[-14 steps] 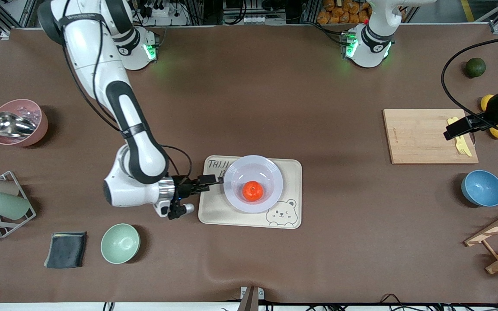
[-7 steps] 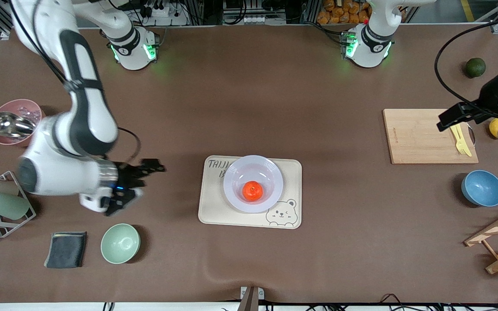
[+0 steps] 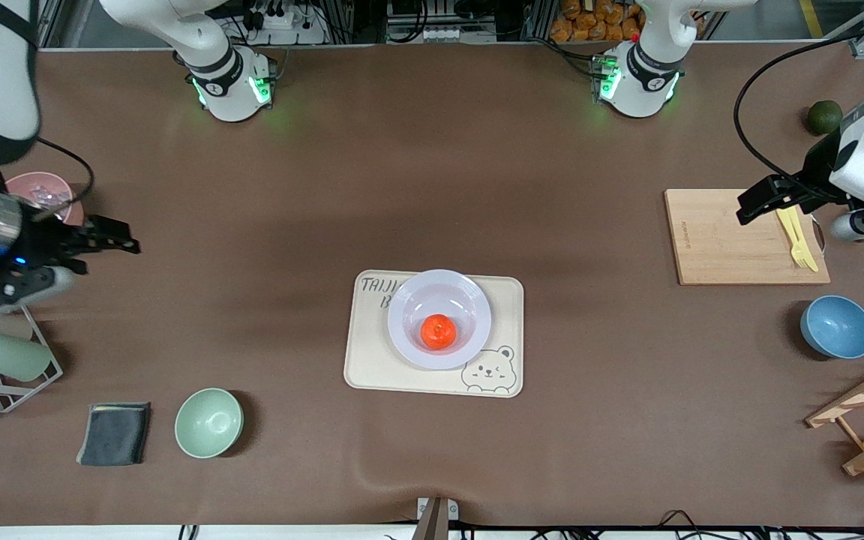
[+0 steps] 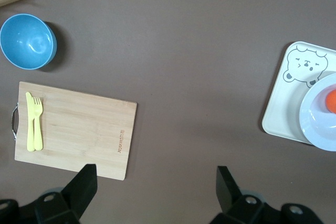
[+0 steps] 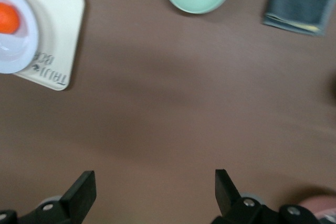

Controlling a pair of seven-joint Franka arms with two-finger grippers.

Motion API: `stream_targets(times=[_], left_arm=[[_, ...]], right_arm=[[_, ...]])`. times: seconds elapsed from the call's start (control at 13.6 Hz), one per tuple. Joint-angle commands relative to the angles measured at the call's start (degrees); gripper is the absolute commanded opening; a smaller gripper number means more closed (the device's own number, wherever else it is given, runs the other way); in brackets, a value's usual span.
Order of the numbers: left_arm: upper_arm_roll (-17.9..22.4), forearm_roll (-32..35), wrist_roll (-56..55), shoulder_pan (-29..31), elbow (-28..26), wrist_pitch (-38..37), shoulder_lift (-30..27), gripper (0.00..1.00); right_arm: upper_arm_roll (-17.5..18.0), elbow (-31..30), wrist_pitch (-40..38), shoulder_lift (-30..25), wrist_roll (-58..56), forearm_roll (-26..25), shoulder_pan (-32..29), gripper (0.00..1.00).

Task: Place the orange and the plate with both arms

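Right pincer [image 3: 113, 241] agape, left pincer [image 3: 754, 204] agape — aloft

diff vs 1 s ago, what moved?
The right claw moved away from the rim of the round pale lavender plate and pulled back, open, toward the right arm's end of the table, now beside the pink cup. The left claw, open, shifted slightly over the wooden cutting board. The plate, the small orange fruit in it and the cream bear tray stayed put.
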Motion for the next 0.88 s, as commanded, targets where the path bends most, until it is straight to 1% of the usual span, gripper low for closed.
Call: stream_targets(times=[0.0,0.15,0.22,0.29,0.44,0.59,0.81], left_arm=[[-0.2,-0.4,1.4,0.5,-1.2,0.7,-1.6,1.0],[-0.2,-0.4,3.6,0.7,-1.1,-0.2,-1.6,1.0],[0.0,-0.4,3.8,0.7,-0.4,-0.3,-1.6,1.0],[0.0,-0.3,3.7,0.7,-0.2,-0.4,-1.6,1.0],[-0.1,-0.3,3.6,0.6,0.3,-0.5,-1.0,1.0],[0.1,-0.2,3.6,0.5,0.9,-0.6,-0.4,1.0],[0.1,-0.2,3.6,0.7,0.9,-0.7,-0.4,1.0]], right_arm=[[4.5,-1.8,-0.6,-4.6,7.2,-7.1,-2.2,1.0],[12.1,-1.2,-2.8,-6.2,11.5,-7.7,-10.0,1.0],[15.0,-1.6,-3.1,-7.8,12.7,-7.8,-13.5,1.0],[17.6,-1.7,-3.6,-8.6,12.7,-8.2,-15.6,1.0],[19.4,-1.7,-4.2,-10.6,12.8,-11.1,-17.1,1.0],[19.5,-2.1,-5.6,-11.9,13.3,-11.2,-17.1,1.0],[19.4,-2.1,-6.2,-11.9,16.5,-11.2,-16.4,1.0]])
